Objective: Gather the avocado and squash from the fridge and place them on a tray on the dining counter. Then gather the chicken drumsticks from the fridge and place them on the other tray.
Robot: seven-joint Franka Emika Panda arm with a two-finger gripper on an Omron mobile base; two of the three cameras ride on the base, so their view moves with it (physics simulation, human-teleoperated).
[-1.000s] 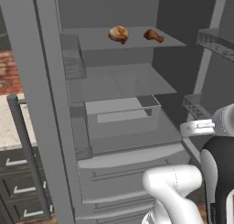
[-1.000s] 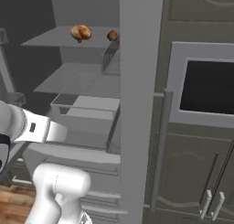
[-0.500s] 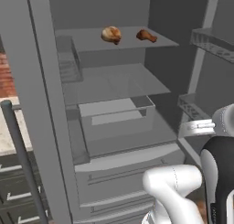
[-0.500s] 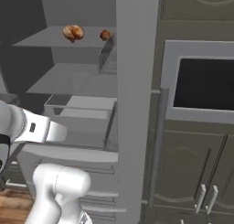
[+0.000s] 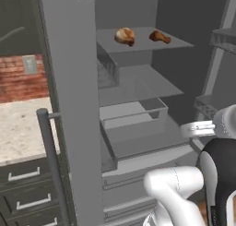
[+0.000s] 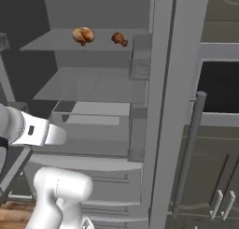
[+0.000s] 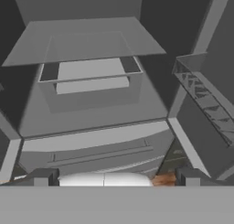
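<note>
Open grey fridge (image 5: 138,100) straight ahead of jaws, doors swung wide to both sides. Clear shelves (image 7: 91,40) stacked above, lidded drawer bin (image 7: 89,83) beyond jaws, curved drawer fronts (image 7: 96,147) just past fingertips. Door rack (image 7: 205,97) right of jaws. Red brick wall (image 5: 18,80) and beige speckled counter (image 5: 23,128) over dark drawers (image 5: 27,202) far left. Dark built-in oven (image 6: 219,95) and grey panelled cabinets (image 6: 219,176) far right. Wood floor (image 6: 14,214) below. Light flat, dim.

— What sits on the top shelf (image 6: 56,43) of the open fridge (image 6: 161,106)?
— Two chicken drumsticks (image 6: 83,35), apart from each other, the paler one to the left.
— And lower down?
— A clear drawer (image 6: 100,125), with the white arm (image 6: 35,130) near left.
</note>
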